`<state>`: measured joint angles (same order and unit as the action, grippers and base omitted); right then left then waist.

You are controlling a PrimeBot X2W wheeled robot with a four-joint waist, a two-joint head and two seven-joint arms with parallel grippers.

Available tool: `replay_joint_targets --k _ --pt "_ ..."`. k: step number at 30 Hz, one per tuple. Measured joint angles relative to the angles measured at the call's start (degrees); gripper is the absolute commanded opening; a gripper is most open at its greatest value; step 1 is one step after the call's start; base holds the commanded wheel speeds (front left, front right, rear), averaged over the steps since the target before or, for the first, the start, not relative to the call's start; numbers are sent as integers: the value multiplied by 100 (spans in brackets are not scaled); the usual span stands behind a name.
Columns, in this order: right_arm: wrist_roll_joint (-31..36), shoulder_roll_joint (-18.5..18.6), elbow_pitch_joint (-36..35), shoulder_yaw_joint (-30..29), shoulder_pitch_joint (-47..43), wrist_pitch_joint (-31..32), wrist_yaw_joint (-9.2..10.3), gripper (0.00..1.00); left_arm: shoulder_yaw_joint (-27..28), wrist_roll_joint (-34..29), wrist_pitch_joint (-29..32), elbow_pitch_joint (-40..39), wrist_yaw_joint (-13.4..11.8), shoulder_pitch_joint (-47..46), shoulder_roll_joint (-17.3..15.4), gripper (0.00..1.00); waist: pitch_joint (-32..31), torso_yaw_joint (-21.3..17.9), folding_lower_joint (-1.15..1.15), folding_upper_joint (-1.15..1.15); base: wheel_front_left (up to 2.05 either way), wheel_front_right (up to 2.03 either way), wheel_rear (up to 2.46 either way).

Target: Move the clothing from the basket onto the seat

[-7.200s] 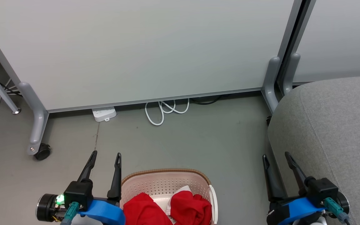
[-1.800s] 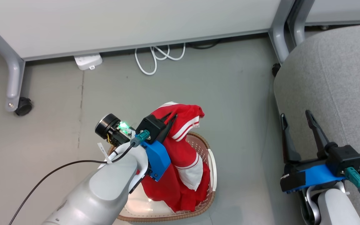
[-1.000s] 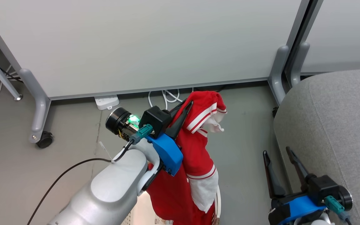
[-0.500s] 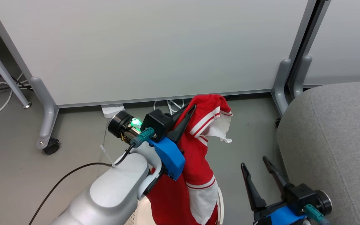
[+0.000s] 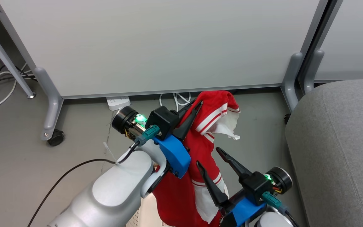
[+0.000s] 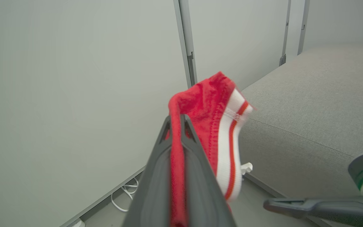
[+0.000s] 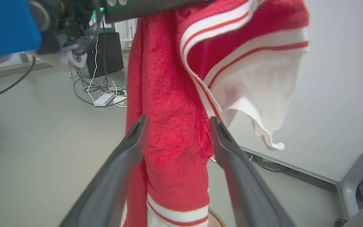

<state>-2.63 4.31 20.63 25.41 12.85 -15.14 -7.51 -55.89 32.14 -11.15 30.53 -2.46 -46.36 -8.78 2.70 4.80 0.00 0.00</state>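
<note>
Grey floor [image 5: 74, 148] | left gripper [image 5: 197, 104] clamped on hanging clothing [image 5: 214, 102] | right gripper [image 5: 207, 155] wide apart, just beside it

No legible text, brand, number or sign can be made out. Nothing readable is found on the clothing [image 5: 202, 143] or the power strip [image 5: 118, 102]; small print there is too blurred.
</note>
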Motion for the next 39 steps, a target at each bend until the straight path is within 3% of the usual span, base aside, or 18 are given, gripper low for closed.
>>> replay_joint_targets --k 8,24,26,39 --pt "-52 -89 644 501 807 0 0 100 -51 -20 -2 -10 4 -186 112 0 179 153 0 0 0 0 0" --pt "-420 -135 1505 709 1803 0 0 100 -169 -34 -109 88 42 -463 394 0 499 501 1 0 0 0 0" --pt "-525 -136 1607 728 1841 0 0 0 -175 -26 -114 108 42 -474 407 0 518 510 0 0 0 0 0" --pt "-606 -136 1772 786 1997 0 0 0 -190 19 -204 250 42 -524 447 0 548 470 1 0 0 0 0"
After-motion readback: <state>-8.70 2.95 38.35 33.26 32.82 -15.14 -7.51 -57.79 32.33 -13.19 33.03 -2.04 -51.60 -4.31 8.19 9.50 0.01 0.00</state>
